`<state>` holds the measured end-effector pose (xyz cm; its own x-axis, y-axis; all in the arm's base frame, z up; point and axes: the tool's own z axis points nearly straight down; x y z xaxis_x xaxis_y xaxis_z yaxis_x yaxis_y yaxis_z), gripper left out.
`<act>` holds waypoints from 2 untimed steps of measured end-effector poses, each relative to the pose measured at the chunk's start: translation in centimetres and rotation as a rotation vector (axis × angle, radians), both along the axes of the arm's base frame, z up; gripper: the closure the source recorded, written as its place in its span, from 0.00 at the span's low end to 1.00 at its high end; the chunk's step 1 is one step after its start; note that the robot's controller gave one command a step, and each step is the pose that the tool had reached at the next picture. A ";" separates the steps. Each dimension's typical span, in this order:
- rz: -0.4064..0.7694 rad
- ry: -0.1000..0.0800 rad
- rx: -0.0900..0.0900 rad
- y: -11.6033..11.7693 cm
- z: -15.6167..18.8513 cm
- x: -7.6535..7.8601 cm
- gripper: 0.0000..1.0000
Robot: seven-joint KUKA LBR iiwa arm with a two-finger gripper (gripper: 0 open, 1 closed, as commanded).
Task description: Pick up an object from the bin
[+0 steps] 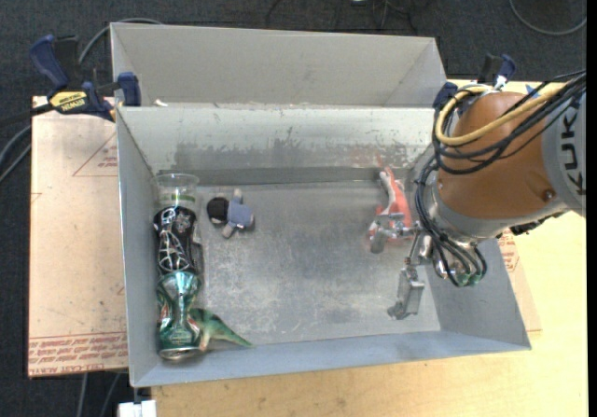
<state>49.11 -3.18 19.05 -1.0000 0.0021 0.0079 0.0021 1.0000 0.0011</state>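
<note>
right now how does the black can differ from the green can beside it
The black can has white markings; the green can looks dented. The black can lies mid-wall, the green can in the near corner by a toy dinosaur. Both lie along the left wall.

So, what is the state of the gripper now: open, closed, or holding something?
Gripper: open, with nothing between its fingers.
</note>
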 end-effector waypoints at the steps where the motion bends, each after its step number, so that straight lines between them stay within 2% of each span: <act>1: 0.002 -0.008 -0.001 0.0 0.4 0.2 0.00; 2: 0.169 -0.002 0.001 -5.7 -12.4 8.1 0.00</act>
<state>57.21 -8.84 6.62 -0.9861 -0.1660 0.0060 -0.1660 0.9861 0.0024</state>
